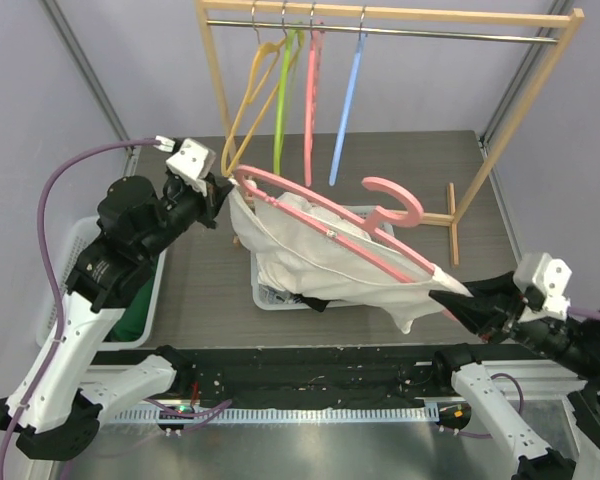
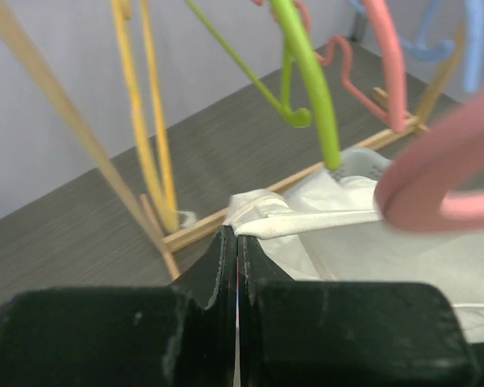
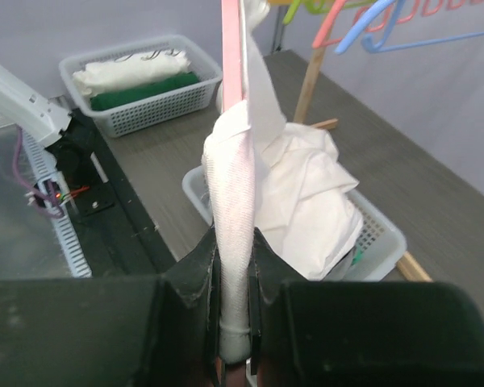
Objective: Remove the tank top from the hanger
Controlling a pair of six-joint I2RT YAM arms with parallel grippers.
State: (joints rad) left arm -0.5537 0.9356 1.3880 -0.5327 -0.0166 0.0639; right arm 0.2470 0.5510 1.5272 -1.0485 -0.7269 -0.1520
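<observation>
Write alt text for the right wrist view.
The right gripper is shut on the white tank top where it wraps one end of the pink hanger. Beyond, bunched white fabric fills a white basket.

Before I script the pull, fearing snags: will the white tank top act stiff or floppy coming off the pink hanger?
Probably floppy: the tank top sags in folds below the hanger. Likely thin, bunching inside the right pincer.

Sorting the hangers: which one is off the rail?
The thick pink hanger carrying the white tank top; the yellow, green, thin pink and blue ones hang from the rail.
</observation>
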